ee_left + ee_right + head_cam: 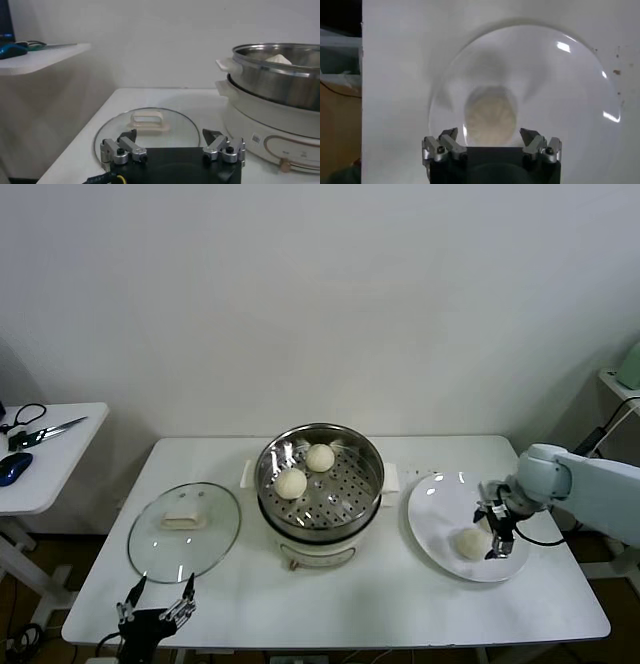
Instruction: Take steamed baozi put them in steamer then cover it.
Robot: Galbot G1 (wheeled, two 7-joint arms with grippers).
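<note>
White desk [330,604]: right claw [496,529] hangs spread just above a baozi [469,543] on the plate [440,524]; left claw [157,611], also spread, waits near the cover [184,531].

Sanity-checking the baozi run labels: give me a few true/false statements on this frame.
1. Two baozi sit in the steamer. True.
2. The cover is on the steamer. False: it lies on the table, to the robot's left of the steamer.
3. The right gripper is open over a baozi on the plate. True.
4. The left gripper holds the cover's handle. False: it is open, short of the cover.
</note>
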